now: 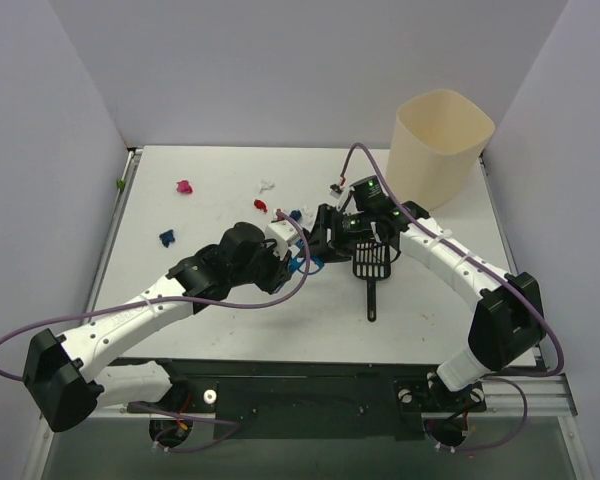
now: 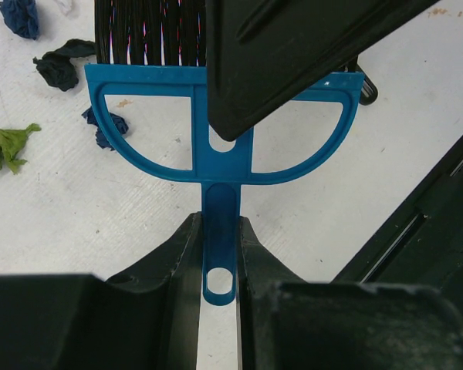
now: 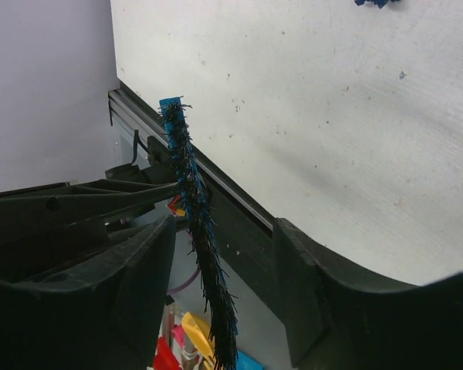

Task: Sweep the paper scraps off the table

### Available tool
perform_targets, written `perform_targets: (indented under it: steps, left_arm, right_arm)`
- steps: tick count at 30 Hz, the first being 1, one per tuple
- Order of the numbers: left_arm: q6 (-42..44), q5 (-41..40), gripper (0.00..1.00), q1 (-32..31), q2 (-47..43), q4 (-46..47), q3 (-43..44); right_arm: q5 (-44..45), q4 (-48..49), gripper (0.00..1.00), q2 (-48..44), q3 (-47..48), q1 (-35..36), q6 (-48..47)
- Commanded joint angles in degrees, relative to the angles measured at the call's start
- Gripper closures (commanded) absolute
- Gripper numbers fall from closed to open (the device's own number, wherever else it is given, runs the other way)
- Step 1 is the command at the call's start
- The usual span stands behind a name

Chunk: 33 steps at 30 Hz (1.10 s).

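Left wrist — end effector (image 2: 218, 231) closed, gripping brush (image 2: 220, 193)

Field entry: we take this for a robotics lab test cell. A flat white rectangular tabletop (image 1: 230, 335), edged with silver metal rails (image 1: 108, 240), is boxed in on three sides by plain pale lilac panel walls (image 1: 280, 60). A white-and-black jointed left robot arm (image 1: 145, 308) and a matching right robot arm (image 1: 450, 262) rise from a black mounting plate (image 1: 310, 395) at the near edge. Loose purple cables (image 1: 8, 338) loop out around their bases. We see bare, scuffed work surface in both wrist views.
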Motion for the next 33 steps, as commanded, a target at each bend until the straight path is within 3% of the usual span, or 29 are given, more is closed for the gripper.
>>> perform_targets:
  steps: [1,6,7,11,13,14,15,16,18,20,28,31,33]
  left_arm:
    - [0.93,1.61,0.83,-0.17,-0.88,1.21,1.84]
    - [1.02,1.79,0.83,-0.17,-0.54,0.95,2.01]
    - [1.02,1.87,0.83,-0.17,-0.53,0.94,2.10]
    - [0.58,1.52,0.77,-0.26,-0.88,1.03,2.10]
    - [-0.12,1.26,0.65,-0.26,-1.67,1.56,1.84]
    - [-1.00,1.43,0.54,-0.17,-2.11,2.17,1.66]
    - [-1.35,1.52,0.48,-0.26,-2.81,2.52,1.23]
    - [-1.88,1.09,0.34,-0.26,-3.25,3.14,0.79]
    - [-1.71,-0.23,0.20,-0.17,-4.75,4.19,0.09]
    - [-0.40,-1.64,0.18,-0.17,-5.98,4.72,-0.71]
    - [9.70,-1.72,0.19,-0.17,-6.95,5.60,0.17]
    - [8.58,-3.13,0.18,0.52,-7.48,5.87,0.69]
    - [5.60,-0.07,0.18,2.10,-6.69,5.43,2.01]
  right_arm:
    - [-0.91,-0.94,0.60,-0.86,0.87,0.11,-1.58]
    - [-3.01,0.20,0.89,-0.86,0.69,0.20,0.26]
    - [-3.28,0.55,0.99,-0.51,0.69,0.11,1.74]
    - [-2.93,4.58,1.00,-1.82,-1.41,-0.15,7.10]
    - [-2.32,5.91,1.00,-2.88,-2.56,-0.50,9.13]
    - [-1.79,6.27,1.00,-3.23,-3.52,-0.86,9.75]
    - [-1.27,7.31,1.00,-3.93,-4.14,-1.73,11.41]
    - [-1.00,8.11,1.00,-4.28,-5.53,-2.26,12.91]
    - [-0.91,13.27,1.00,-5.34,-8.95,-5.06,18.18]
    - [-1.52,19.41,1.00,-5.95,-12.12,-6.39,23.80]
    - [-1.52,26.03,1.00,-9.12,-14.78,-8.94,38.31]
    - [-2.40,27.80,1.00,-10.44,-14.87,-9.38,38.59]
    - [-3.01,26.93,1.00,-12.19,-12.77,-9.38,32.11]
